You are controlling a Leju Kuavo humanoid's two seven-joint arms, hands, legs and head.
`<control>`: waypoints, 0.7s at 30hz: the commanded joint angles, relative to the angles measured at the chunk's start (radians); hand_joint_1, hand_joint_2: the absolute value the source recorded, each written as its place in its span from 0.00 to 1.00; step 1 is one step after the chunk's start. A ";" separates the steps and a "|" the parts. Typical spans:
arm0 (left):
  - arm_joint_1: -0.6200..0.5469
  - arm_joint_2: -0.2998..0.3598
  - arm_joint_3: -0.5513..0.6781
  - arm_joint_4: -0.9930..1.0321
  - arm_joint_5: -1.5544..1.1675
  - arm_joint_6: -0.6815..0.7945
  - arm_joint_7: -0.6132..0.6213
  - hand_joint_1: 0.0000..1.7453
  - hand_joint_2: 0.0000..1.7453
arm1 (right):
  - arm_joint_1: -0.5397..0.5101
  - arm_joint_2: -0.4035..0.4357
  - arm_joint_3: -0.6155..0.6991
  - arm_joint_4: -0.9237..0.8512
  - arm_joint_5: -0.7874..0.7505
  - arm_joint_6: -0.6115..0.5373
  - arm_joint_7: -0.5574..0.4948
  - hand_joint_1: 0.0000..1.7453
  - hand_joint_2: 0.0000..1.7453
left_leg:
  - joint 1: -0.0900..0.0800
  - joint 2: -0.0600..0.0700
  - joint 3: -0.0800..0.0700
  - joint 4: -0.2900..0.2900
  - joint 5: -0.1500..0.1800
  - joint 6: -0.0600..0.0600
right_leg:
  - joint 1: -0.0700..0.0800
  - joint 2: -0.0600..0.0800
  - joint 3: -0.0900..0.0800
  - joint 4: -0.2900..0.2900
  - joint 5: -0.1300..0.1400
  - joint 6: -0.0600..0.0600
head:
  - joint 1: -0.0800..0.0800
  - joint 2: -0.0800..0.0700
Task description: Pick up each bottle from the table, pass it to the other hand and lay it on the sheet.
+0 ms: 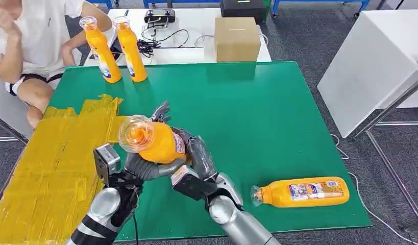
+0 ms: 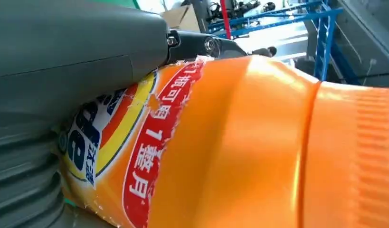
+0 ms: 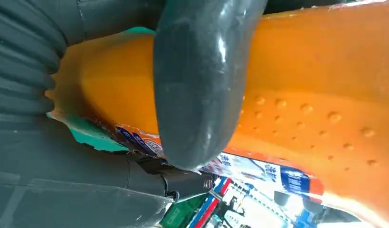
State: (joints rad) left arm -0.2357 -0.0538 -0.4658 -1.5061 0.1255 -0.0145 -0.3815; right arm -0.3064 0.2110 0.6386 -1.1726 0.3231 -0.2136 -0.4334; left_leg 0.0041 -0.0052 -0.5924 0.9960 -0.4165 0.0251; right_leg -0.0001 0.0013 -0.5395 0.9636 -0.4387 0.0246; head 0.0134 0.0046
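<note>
An orange bottle [image 1: 161,145] with a clear cap pointing towards me is held above the green mat [image 1: 268,112], near the edge of the yellow sheet [image 1: 53,153]. My left hand [image 1: 145,168] grips it from below and my right hand [image 1: 199,153] wraps its far side. Up close, the left wrist view has the left hand's thumb [image 2: 64,61] lying on the labelled bottle [image 2: 240,142]. My right hand's thumb [image 3: 197,80] presses across the bottle's body [image 3: 316,95]. Another orange bottle [image 1: 303,192] lies on its side at the mat's front right. Two more [image 1: 102,51] [image 1: 131,48] stand at the back left.
A person [image 1: 33,41] sits at the table's far left corner, beside the standing bottles. A cardboard box [image 1: 237,38] and cables lie on the white table behind the mat. A white table [image 1: 370,66] stands to the right.
</note>
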 commanded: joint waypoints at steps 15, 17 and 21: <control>-0.040 -0.029 0.021 0.044 0.042 0.020 -0.005 1.00 1.00 | -0.015 -0.014 0.058 0.105 0.002 -0.004 0.006 1.00 1.00 | 0.001 -0.001 0.003 -0.001 -0.001 -0.001 | 0.001 -0.002 0.004 -0.002 -0.001 0.000 | 0.000 0.000; -0.038 -0.030 0.019 0.050 0.046 0.022 -0.004 1.00 1.00 | -0.008 -0.015 0.050 0.105 -0.004 -0.006 0.006 1.00 1.00 | 0.000 -0.001 0.002 -0.001 0.000 -0.001 | 0.000 -0.002 0.003 -0.001 -0.001 0.000 | 0.000 0.000; -0.033 -0.040 0.026 0.057 0.064 0.037 -0.002 1.00 1.00 | 0.007 -0.015 0.039 0.106 -0.009 -0.014 0.004 1.00 1.00 | 0.001 -0.002 0.004 -0.001 -0.001 -0.001 | 0.001 -0.003 0.005 -0.002 -0.001 0.000 | 0.000 0.000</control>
State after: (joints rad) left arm -0.2229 -0.0603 -0.4528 -1.5045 0.1660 0.0076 -0.3841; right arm -0.3193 0.2132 0.6474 -1.1433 0.3159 -0.2190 -0.4315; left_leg 0.0040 -0.0049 -0.5924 0.9960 -0.4165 0.0250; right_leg -0.0001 0.0013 -0.5400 0.9636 -0.4387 0.0246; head 0.0134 0.0046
